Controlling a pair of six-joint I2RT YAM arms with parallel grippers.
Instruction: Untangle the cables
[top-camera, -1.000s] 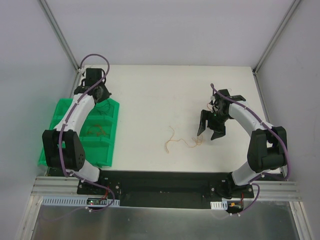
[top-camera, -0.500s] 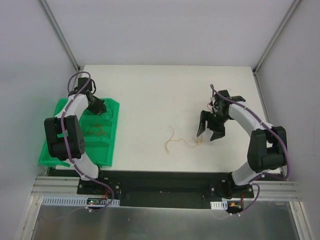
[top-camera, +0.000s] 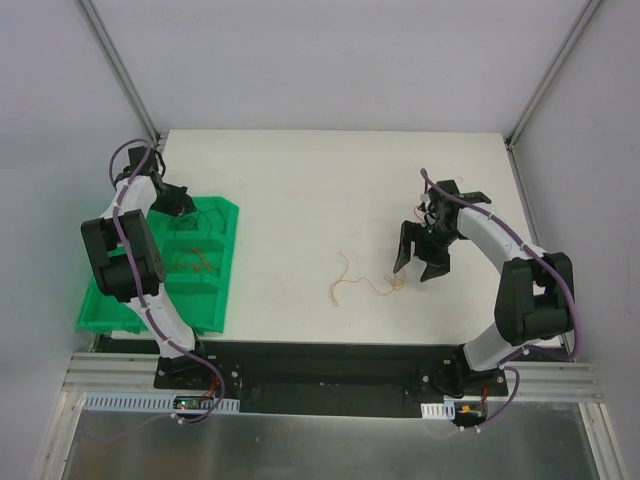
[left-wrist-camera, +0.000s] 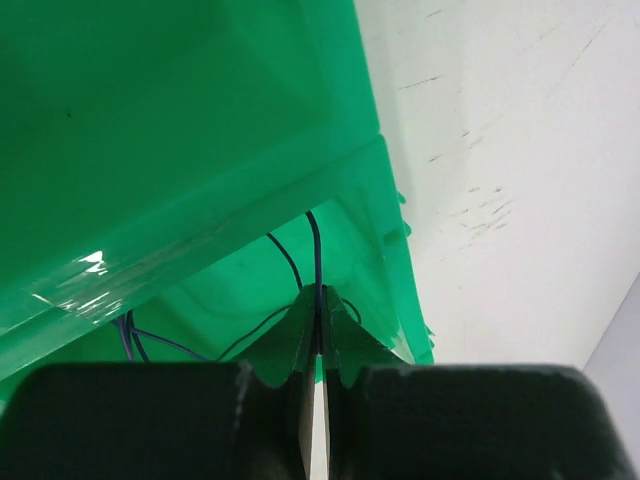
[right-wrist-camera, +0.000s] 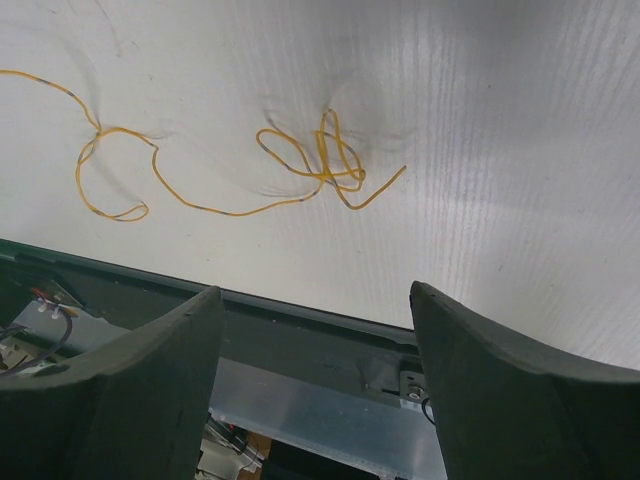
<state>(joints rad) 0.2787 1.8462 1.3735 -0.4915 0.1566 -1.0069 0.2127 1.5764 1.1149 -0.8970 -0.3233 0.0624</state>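
My left gripper (top-camera: 178, 199) hangs over the far end of the green tray (top-camera: 222, 292). In the left wrist view it (left-wrist-camera: 318, 302) is shut on a thin dark wire (left-wrist-camera: 316, 245), which trails down into the tray (left-wrist-camera: 200, 120) beside other dark strands (left-wrist-camera: 150, 338). A small orange tangle (top-camera: 195, 262) lies in a tray compartment. My right gripper (top-camera: 420, 256) is open and empty, just right of the orange-cream wires (top-camera: 345, 282) on the table. In the right wrist view a small orange knot (right-wrist-camera: 325, 165) and a long looping strand (right-wrist-camera: 120, 175) lie beyond the open fingers (right-wrist-camera: 470, 340).
The tray sits at the table's left edge, partly overhanging it. The black base rail (top-camera: 330, 360) runs along the near edge, close below the wires. Metal frame posts (top-camera: 120, 70) stand at the far corners.
My left arm has lowered its gripper over the tray's far end, shifting it slightly left. The right arm and the table wires have not moved.
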